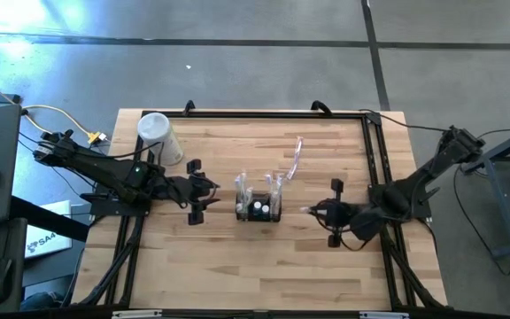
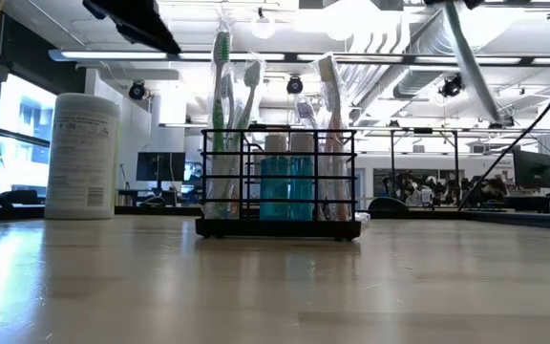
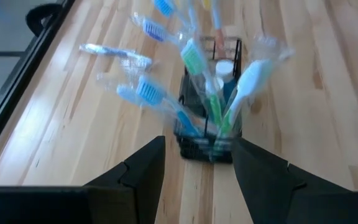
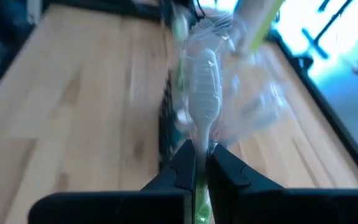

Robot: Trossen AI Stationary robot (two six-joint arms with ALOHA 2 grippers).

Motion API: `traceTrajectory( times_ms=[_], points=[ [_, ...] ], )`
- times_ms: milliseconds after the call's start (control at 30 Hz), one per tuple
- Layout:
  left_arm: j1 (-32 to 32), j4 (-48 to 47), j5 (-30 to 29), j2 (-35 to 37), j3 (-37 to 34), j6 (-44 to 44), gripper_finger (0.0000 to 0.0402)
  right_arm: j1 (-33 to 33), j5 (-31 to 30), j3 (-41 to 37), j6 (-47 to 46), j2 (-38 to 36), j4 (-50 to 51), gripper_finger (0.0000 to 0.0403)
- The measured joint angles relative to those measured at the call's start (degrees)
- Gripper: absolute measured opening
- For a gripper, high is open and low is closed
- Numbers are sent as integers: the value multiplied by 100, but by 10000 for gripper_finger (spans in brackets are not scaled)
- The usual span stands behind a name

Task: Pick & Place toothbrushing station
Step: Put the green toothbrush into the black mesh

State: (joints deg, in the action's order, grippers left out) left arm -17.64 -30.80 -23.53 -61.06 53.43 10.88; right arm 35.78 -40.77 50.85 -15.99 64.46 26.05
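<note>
the left end effector (image 1: 212, 197) hangs well above the wooden surface (image 1: 237, 257), just beside the left side of the toothbrushing station (image 1: 258, 209). its 2 fingers (image 3: 143, 171) stand apart with nothing between them, pointing at the caddy without touching it.

the right end effector (image 1: 312, 210) sits just right of the caddy. its fingers (image 4: 182, 163) are pinched tight on a toothbrush in a clear wrapper (image 4: 205, 99), whose head points toward the caddy.

the toothbrushing station, a low black wire caddy, stands upright near the middle of the surface, between the 2 end effectors. in the low view it holds several wrapped toothbrushes (image 2: 225, 105) standing upright and leaning outward, and 2 teal bottles with pale caps (image 2: 287, 182) side by side at its centre.

another wrapped toothbrush (image 1: 295, 158) lies flat on the surface behind the caddy, apart from it. a white cylindrical container (image 1: 158, 138) stands near the far left corner, well apart from the caddy.
</note>
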Motion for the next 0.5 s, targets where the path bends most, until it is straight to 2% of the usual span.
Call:
traceTrajectory(
  times_ms=[333,500],
  points=[
    [0,126,-2,0,0,-12,182,7,43,3,1434,20,-2362,10],
    [0,115,-2,0,0,-14,182,-161,63,15,1652,188,-2883,10]
  ],
)
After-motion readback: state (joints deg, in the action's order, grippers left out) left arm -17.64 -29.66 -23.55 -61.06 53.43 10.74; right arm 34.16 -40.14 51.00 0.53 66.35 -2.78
